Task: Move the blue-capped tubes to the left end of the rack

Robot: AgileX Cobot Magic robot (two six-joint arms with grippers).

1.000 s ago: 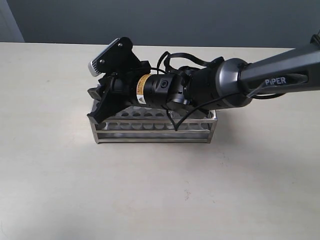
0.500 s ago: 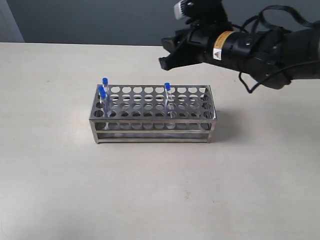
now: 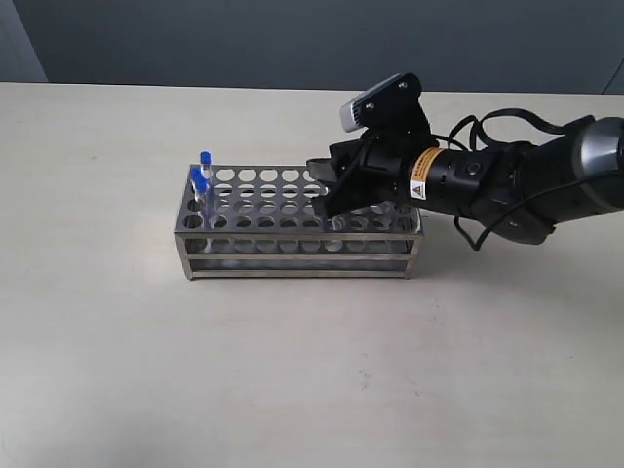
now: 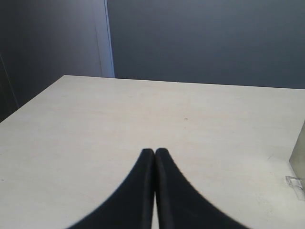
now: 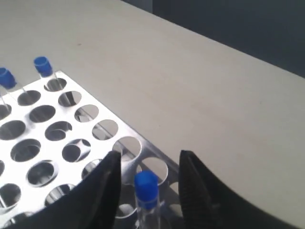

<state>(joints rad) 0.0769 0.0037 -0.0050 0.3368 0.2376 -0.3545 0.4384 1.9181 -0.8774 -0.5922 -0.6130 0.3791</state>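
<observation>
The pale counter [image 3: 117,370] is lying bare around the rack [image 3: 292,255], with a dark wall [image 3: 292,39] running behind it. The right arm's black wrist [image 3: 468,180], with its camera housing and loose cables, is reaching in from the right. In the exterior view it is covering much of the rack's right half and hiding what is standing there.

The right gripper [image 5: 148,160] is hanging over that part of the rack with its jaws parted, one finger on each side of a blue-capped tube [image 5: 146,185]. A gap is showing on both sides of the cap, so it is gripping nothing. The left gripper [image 4: 154,155] is hovering over bare counter with its fingers pressed together and nothing between them.

The rack is gleaming silver steel, with rows of round holes in its top plate and open sides. A rear tube [image 3: 206,159] and a front tube [image 3: 199,179] are standing upright at its left end, well apart from the one between the fingers. All three are slim and clear, their bright blue caps rising above the plate.
</observation>
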